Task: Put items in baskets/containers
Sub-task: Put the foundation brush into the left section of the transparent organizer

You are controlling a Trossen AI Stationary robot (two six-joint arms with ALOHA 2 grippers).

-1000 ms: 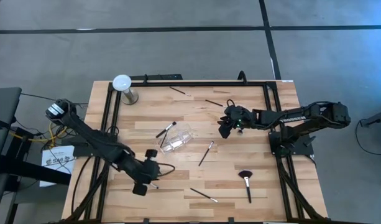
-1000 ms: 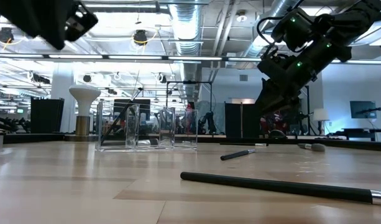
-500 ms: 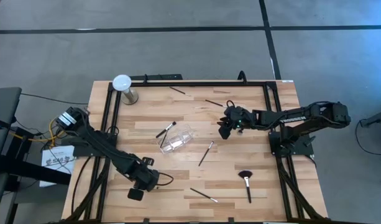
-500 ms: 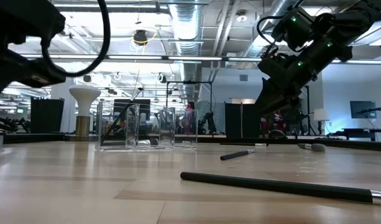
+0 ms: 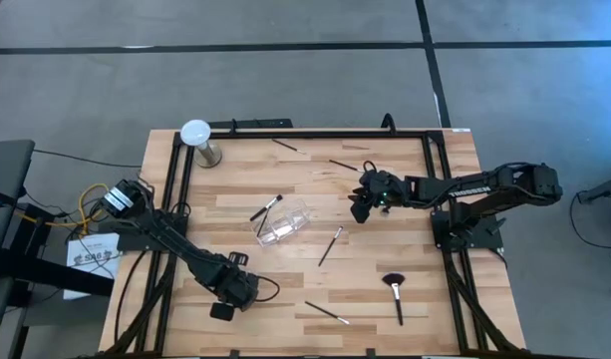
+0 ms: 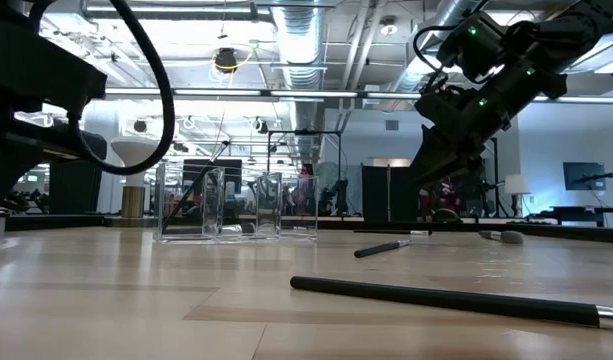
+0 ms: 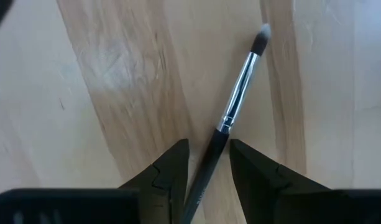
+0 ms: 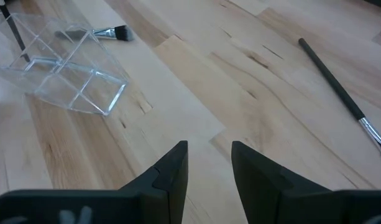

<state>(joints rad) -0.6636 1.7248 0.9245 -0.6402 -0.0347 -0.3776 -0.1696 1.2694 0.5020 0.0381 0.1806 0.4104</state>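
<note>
Near the table's front left, my left gripper (image 5: 235,291) (image 7: 209,155) points straight down, open. Its fingers stand on either side of the dark handle of a thin brush (image 7: 237,93), and a gap shows on both sides. The brush lies flat on the wood with its grey bristle tip pointing away. The clear compartmented container (image 5: 283,224) (image 8: 59,74) lies mid-table with a dark brush inside. Other brushes lie loose: (image 5: 268,207), (image 5: 330,245), (image 5: 327,313), (image 5: 288,147), (image 5: 343,165) and a fan brush (image 5: 394,292). Right of centre, my right gripper (image 5: 360,209) (image 8: 209,162) hangs open above bare wood.
A white-domed stand (image 5: 198,140) is at the far left corner. A black frame rail (image 5: 175,199) runs round the table's edges. One long brush handle (image 6: 446,298) lies across the near foreground in the low view.
My left gripper has sunk toward the table at the front left, going slightly toward the near edge. It has tipped until it points straight down. Its arm now fills the left side of the low view.
</note>
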